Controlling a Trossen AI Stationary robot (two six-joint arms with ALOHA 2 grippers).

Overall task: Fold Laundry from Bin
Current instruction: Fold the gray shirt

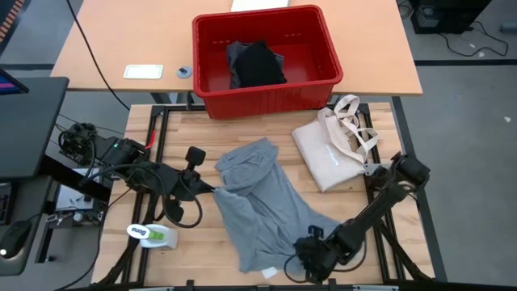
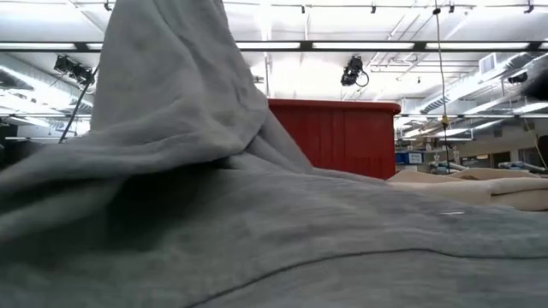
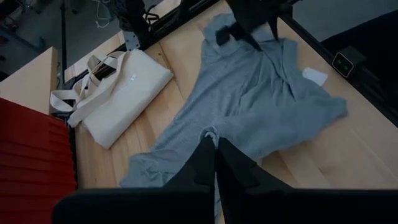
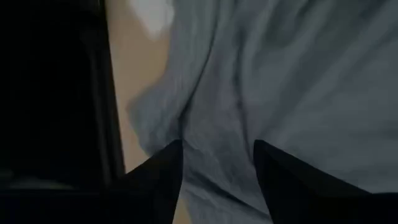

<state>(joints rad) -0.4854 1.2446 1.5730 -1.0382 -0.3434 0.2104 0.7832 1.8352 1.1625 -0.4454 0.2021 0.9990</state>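
The light grey T-shirt (image 1: 262,206) lies crumpled across the middle of the wooden table. My left gripper (image 1: 210,187) is shut on its left side, and that part rises as a peak (image 2: 163,77) in the low view. My right gripper (image 1: 307,260) is open at the shirt's near right edge, its fingers (image 4: 174,171) astride grey cloth (image 4: 217,124); whether they touch it, I cannot tell. The red bin (image 1: 212,77) stands at the far side with a black garment (image 1: 258,65) inside. My left gripper pinches a bunched bit of the shirt's left side (image 3: 211,134) between its two shut fingers. It comes slanting down from the table's left. The cloth is drawn up to the fingers there, while the rest of the shirt (image 3: 261,106) lies on the table.
A cream tote bag (image 1: 327,149) lies flat at the right, between the shirt and the bin. A green and white object (image 1: 153,234) sits near the table's near left corner. A white tag (image 1: 271,273) lies by the shirt's near edge.
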